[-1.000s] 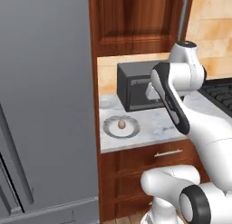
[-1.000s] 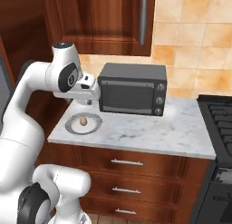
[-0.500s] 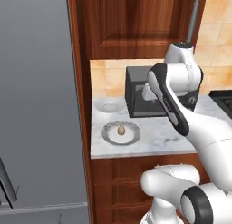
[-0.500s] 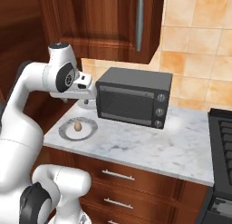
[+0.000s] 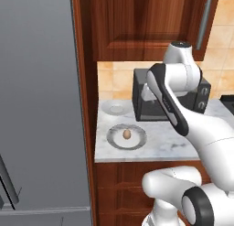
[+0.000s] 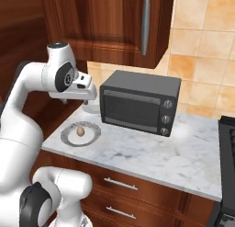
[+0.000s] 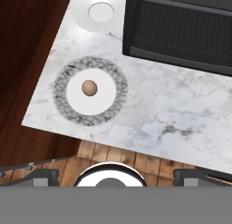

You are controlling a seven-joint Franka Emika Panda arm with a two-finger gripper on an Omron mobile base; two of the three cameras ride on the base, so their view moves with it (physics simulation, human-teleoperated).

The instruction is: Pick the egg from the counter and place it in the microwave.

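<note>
The tan egg [image 5: 127, 134] [image 6: 80, 131] [image 7: 89, 87] lies in the middle of a round plate with a grey patterned rim [image 5: 112, 137] [image 6: 69, 134] [image 7: 61, 89], near the left end of the white marble counter [image 5: 160, 145] [image 6: 151, 152] [image 7: 172, 109]. My gripper [image 6: 87, 98] [image 7: 117, 175] hangs high above the counter, in front of and to the right of the egg, in front of the dark microwave. Its fingertips [image 7: 43, 175] stand far apart, so it is open and holds nothing. The dark grey microwave is in view.
A dark grey boxy microwave [image 5: 139, 99] [image 6: 137, 106] [image 7: 181, 23] with its door shut stands at the back of the counter. A small white plate [image 5: 115, 108] [image 7: 100, 12] lies left of it. A tall grey fridge [image 5: 41, 106] borders the counter's left end; a stove [image 6: 227, 143] lies at the right.
The base has driven, so both base views have shifted and the counter sits more central. The egg stays on its plate. The arm keeps its pose above the counter.
</note>
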